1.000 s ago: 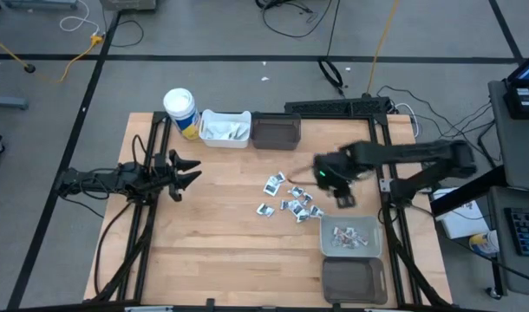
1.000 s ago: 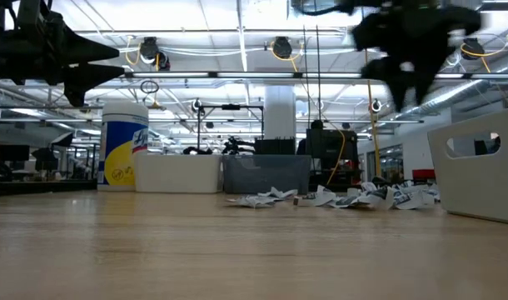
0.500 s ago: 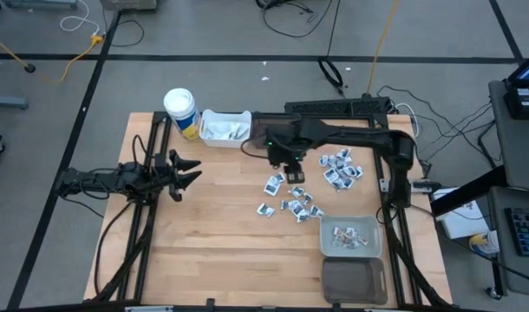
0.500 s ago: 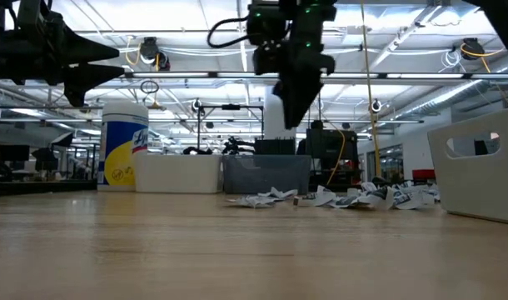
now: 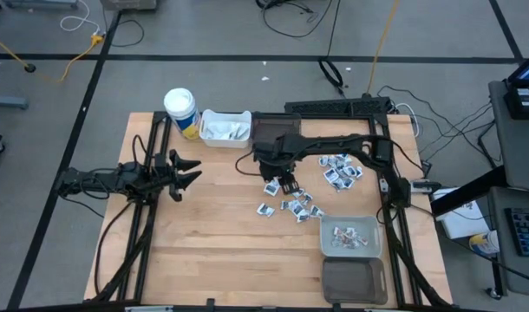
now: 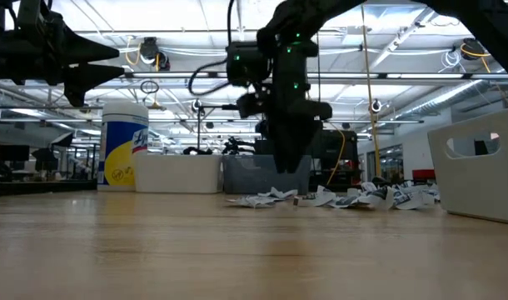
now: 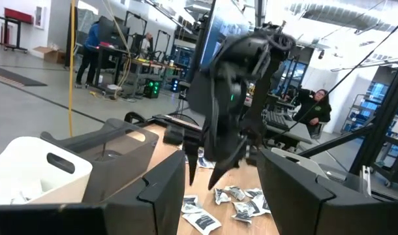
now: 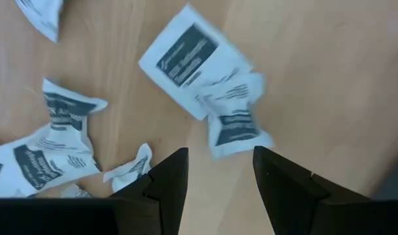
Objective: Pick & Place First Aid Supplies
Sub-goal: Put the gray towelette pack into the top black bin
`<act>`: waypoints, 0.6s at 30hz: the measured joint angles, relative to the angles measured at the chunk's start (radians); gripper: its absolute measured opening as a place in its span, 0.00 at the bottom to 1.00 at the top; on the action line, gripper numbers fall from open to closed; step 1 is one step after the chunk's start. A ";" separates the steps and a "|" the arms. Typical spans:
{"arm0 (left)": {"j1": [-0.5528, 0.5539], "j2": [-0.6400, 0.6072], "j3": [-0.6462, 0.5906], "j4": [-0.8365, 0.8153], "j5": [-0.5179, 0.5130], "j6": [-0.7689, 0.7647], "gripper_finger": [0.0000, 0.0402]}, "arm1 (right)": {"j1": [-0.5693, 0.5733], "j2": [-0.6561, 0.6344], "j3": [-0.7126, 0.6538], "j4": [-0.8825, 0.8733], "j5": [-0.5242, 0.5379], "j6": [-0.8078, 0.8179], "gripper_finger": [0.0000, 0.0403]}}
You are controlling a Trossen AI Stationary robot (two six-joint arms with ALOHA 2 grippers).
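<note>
Right gripper above the scattered packets, left gripper waiting at the side.

The right gripper (image 5: pixel 286 184) hangs over the middle of the wooden surface (image 5: pixel 204 234), just above two white packets (image 8: pixel 209 78) that lie touching each other; its fingers (image 8: pixel 166 179) are apart and hold nothing. More packets lie scattered on the surface near the grey bin (image 5: pixel 351 236), which also holds some, and in the white bin (image 5: pixel 224 127) at the far edge. The left gripper (image 5: pixel 185 172) rests at the left side, fingers spread and empty.
</note>
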 joint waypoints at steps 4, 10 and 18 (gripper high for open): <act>0.000 0.000 0.000 0.000 0.000 0.000 0.49 | 0.021 0.021 -0.002 0.009 -0.023 -0.002 0.41; 0.000 0.000 0.000 0.000 0.000 0.000 0.49 | 0.029 0.025 -0.084 0.130 -0.022 -0.015 0.41; 0.000 0.000 0.000 0.000 0.000 0.000 0.49 | 0.030 0.024 -0.120 0.159 0.060 -0.060 0.23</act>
